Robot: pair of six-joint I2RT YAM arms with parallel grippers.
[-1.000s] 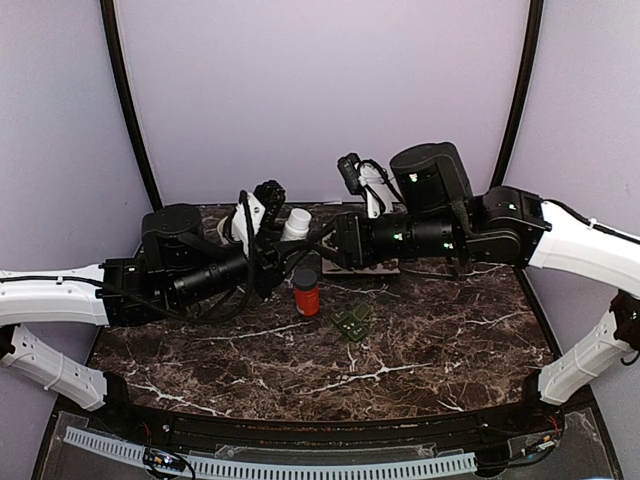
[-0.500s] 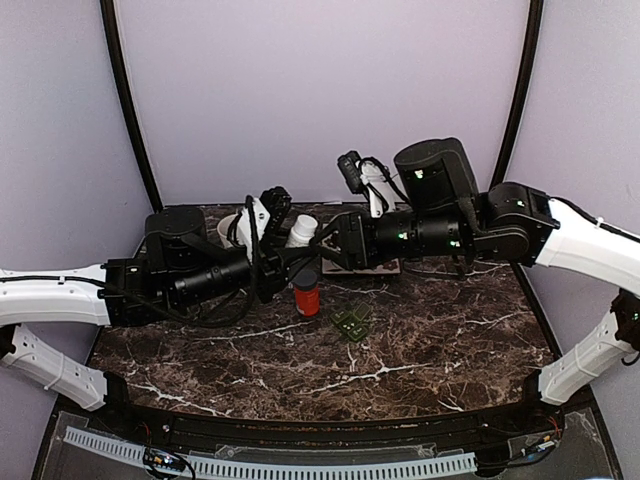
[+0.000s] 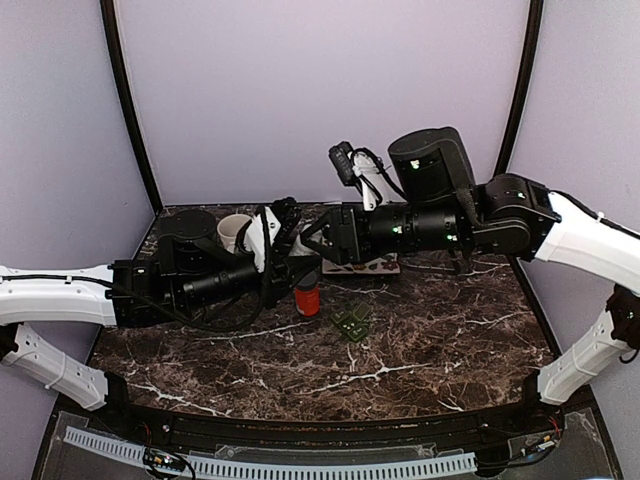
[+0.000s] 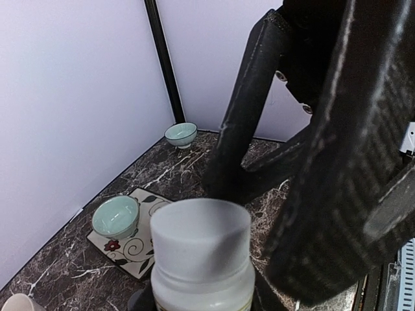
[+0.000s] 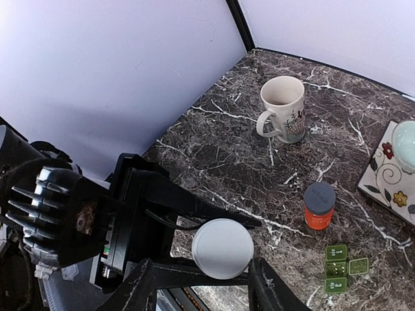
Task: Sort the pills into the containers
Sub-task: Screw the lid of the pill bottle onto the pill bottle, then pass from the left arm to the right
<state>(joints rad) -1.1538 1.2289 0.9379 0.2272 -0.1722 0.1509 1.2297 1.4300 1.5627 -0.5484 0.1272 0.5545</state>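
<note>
Bottle work is happening up in the air, over the far middle of the table. The left claw is clamped on the body of a white bottle. The bottle's cap points towards the right claw, so the right wrist view shows it end-on as a clean round disc.

The right claw is about half open, with its fingers straddling the cap. One finger sits just beside the rim and the other stands clearly off it, so nothing is gripped on that side yet. The bottle's long axis runs almost straight into that open claw. That line-up looks like the key to the next move: closing on the cap and twisting it off.

Down on the table sits the small green pill box, below the claws and to the near right of them. It lies just to the near right of an orange bottle with a dark cap, and its strip of compartments runs on a slant. One lid looks flipped open, though it is too small to be sure. A mug stands far left. No pills are in sight, so sorting has hardly begun.
</note>
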